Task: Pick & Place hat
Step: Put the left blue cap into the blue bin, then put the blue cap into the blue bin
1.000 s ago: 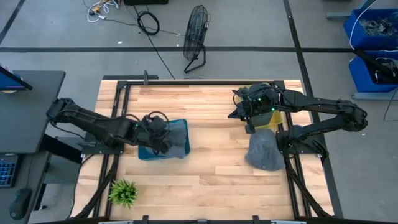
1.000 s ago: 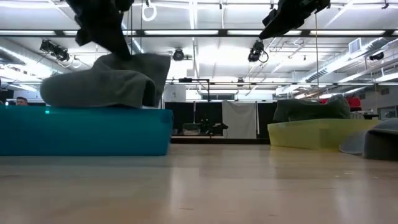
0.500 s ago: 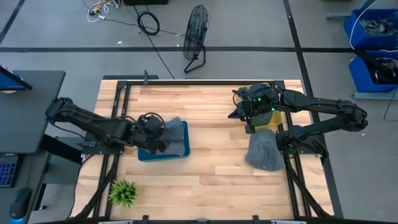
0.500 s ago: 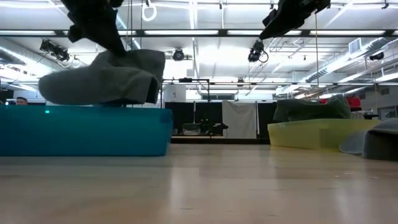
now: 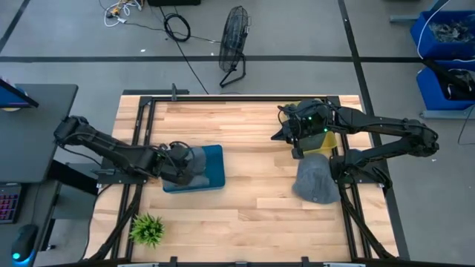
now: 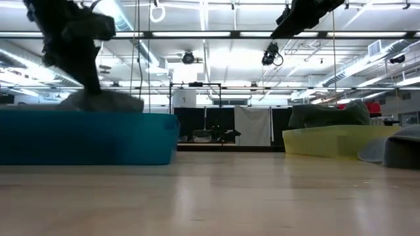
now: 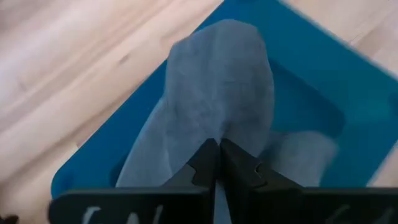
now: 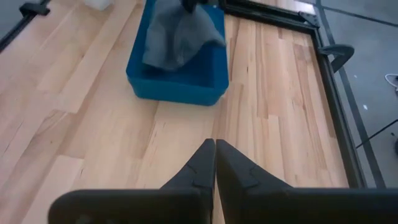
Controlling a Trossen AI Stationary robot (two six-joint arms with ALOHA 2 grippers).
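Observation:
A grey knit hat (image 7: 217,87) lies in the blue tray (image 5: 215,169) at the table's left; in the low view only the top of the hat (image 6: 102,101) shows over the blue tray's wall (image 6: 85,137). My left gripper (image 5: 181,165) is shut on it over the tray's left part. My right gripper (image 8: 215,152) is shut and holds nothing, hovering above the table (image 5: 297,148) beside the yellow tray (image 5: 324,139). That tray holds a dark hat (image 6: 328,115). Another grey hat (image 5: 315,182) rests on the table's right side. My left gripper (image 7: 217,152) pinches the grey hat's near end (image 7: 214,132) between its two shut fingers. It comes from the table's left, slanting down. The hat stretches away from the fingers and lies slack on the blue tray's floor (image 7: 311,106).
A small green plant (image 5: 147,228) stands near the table's near left corner. The middle of the wood table (image 5: 252,170) between the two trays is bare. A black frame (image 5: 349,200) runs along the table's sides.
My left gripper has moved toward the table's left edge and downward, still shut on the hat. The hat, which was draped high over the tray's right part, has been drawn leftward and has sunk into the tray, so only its top shows over the wall.

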